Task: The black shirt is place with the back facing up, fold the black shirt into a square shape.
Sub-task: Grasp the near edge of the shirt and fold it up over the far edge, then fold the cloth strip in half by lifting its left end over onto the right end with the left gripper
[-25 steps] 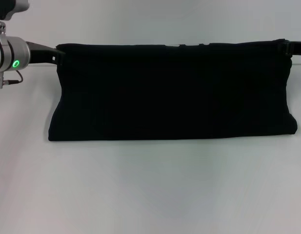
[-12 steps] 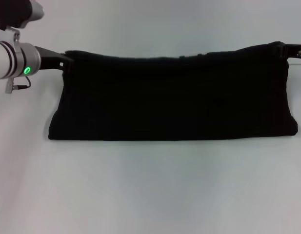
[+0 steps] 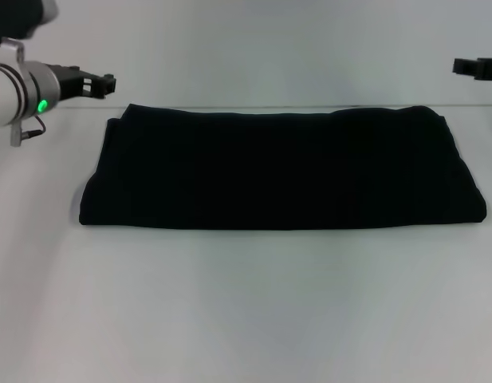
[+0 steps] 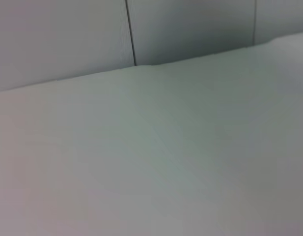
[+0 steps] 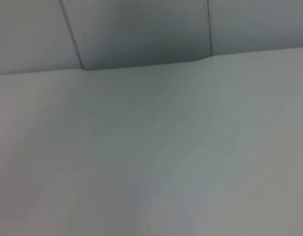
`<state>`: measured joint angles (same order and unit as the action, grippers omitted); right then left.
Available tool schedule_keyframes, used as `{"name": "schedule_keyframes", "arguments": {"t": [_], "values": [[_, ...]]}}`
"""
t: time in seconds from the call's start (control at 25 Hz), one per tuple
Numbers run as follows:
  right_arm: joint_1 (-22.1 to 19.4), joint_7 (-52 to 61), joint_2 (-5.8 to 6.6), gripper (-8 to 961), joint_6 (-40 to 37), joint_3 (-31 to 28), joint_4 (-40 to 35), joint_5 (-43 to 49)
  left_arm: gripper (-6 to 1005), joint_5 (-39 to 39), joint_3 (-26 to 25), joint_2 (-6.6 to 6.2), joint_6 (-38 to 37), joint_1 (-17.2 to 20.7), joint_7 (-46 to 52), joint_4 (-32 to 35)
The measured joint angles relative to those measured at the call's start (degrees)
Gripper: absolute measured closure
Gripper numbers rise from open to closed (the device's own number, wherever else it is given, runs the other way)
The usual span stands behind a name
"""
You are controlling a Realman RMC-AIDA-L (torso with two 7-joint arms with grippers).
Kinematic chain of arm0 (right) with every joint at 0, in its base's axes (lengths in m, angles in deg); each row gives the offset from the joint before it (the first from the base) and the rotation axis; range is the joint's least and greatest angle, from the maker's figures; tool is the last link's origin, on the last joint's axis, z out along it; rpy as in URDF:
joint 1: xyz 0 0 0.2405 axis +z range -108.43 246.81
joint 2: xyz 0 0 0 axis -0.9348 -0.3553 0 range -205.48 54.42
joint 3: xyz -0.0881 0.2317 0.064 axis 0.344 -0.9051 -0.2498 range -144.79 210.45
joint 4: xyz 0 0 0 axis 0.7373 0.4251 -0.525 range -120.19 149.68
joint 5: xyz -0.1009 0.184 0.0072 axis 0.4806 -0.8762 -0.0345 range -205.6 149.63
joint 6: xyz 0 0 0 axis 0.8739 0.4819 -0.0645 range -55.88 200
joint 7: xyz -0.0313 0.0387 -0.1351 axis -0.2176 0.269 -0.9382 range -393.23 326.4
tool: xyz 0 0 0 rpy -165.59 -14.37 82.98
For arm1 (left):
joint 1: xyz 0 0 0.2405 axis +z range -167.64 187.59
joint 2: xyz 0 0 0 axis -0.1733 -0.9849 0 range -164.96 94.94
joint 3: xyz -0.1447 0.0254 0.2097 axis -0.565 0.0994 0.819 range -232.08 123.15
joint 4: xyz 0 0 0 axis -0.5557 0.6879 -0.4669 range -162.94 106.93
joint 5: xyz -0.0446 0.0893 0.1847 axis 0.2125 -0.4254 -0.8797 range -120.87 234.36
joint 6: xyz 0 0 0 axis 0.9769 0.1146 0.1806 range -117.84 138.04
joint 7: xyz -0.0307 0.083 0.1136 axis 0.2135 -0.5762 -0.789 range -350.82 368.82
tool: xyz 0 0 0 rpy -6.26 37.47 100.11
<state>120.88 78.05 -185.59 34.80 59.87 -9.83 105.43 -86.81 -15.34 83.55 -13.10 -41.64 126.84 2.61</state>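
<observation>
The black shirt (image 3: 281,169) lies flat on the white table (image 3: 246,311) in the head view, folded into a long, wide band with no lettering showing. My left gripper (image 3: 104,84) hovers just beyond the shirt's far left corner, open and empty. My right gripper (image 3: 467,67) hovers beyond the far right corner at the frame's edge, open and holding nothing. Neither gripper touches the shirt. Both wrist views show only bare table, with no shirt and no fingers in them.
The table's far edge meets a grey panelled wall (image 4: 190,29) in the left wrist view and also in the right wrist view (image 5: 141,34). White table surface extends in front of the shirt towards me.
Both grippers held the shirt's far edge raised. They have let go, the edge has dropped flat onto the lower layer, and both grippers have drawn back, away from the shirt.
</observation>
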Motion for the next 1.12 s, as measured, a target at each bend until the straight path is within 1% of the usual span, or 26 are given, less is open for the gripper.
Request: {"name": "schedule_keyframes", "arguments": {"t": [0.04, 0.08, 0.12, 0.16, 0.2, 0.24, 0.36, 0.4, 0.44, 0.56, 0.6, 0.72, 0.88, 1.04, 1.08, 1.12], "values": [[-0.07, 0.53, 0.22, 452, -1.67, -0.06, -0.48, -0.02, 520, 0.00, 0.00, 0.00, 0.00, 0.00, 0.00, 0.00], [-0.26, 1.12, 0.49, 408, -4.52, -0.09, -1.18, -0.20, 485, -0.05, 0.06, 0.00, -1.50, 0.44, 1.64, 1.38], [-0.60, 1.53, 0.69, 363, -7.22, -0.10, -1.84, -0.61, 455, 0.03, 0.31, 0.12, -10.39, 2.71, 5.96, 7.57], [-1.08, 1.87, 0.89, 319, -11.27, -0.10, -2.58, -1.47, 426, 0.15, 0.35, 0.16, -13.69, 3.40, 7.05, 9.51], [-1.60, 1.80, 1.03, 308, -14.27, -0.11, -3.18, -2.55, 396, 0.48, 0.37, 0.21, -19.96, 4.43, 8.45, 12.42], [-2.17, 1.60, 1.10, 298, -17.36, -0.09, -3.67, -3.80, 366, 0.82, 0.41, 0.23, -24.64, 5.24, 9.23, 14.48], [-4.58, -0.46, 0.99, 266, -27.41, 0.20, -5.07, -8.59, 277, 2.91, 0.22, 0.32, -42.47, 8.66, 10.06, 22.17], [-5.14, -1.18, 0.85, 256, -29.13, 0.21, -5.32, -9.44, 247, 3.40, 0.11, 0.32, -45.70, 9.26, 10.08, 23.25], [-5.79, -2.46, 0.63, 245, -31.38, 0.23, -5.61, -10.27, 211, 4.50, 0.11, 0.26, -51.51, 10.30, 10.12, 24.92], [-7.27, -6.68, 0.19, 214, -36.49, 0.25, -5.96, -11.21, 105, 6.97, -0.27, -0.60, -62.22, 12.31, 10.60, 26.02], [-7.55, -8.00, 0.13, 203, -37.71, 0.26, -5.96, -11.22, 69, 7.15, -0.46, -0.77, -63.40, 12.56, 11.03, 25.81], [-8.11, -11.79, -0.14, 206, -41.24, 0.28, -6.02, -11.22, 62, 7.28, -1.43, -1.50, -66.46, 13.49, 14.08, 24.09], [-8.31, -13.07, -0.29, 202, -42.78, 0.29, -6.27, -11.11, 57, 6.97, -1.94, -2.28, -66.94, 14.43, 19.31, 22.32], [-7.90, -12.78, -0.31, 195, -42.27, 0.29, -6.49, -11.12, 58, 6.02, -4.59, -3.72, -66.60, 13.76, 25.54, 18.37], [-7.72, -12.69, -0.32, 194, -42.09, 0.30, -6.54, -11.14, 58, 5.82, -5.60, -4.08, -66.61, 13.31, 27.07, 16.95], [-7.53, -12.62, -0.32, 193, -41.97, 0.29, -6.59, -11.17, 58, 5.58, -7.41, -4.72, -66.34, 12.68, 29.82, 14.07]]}}
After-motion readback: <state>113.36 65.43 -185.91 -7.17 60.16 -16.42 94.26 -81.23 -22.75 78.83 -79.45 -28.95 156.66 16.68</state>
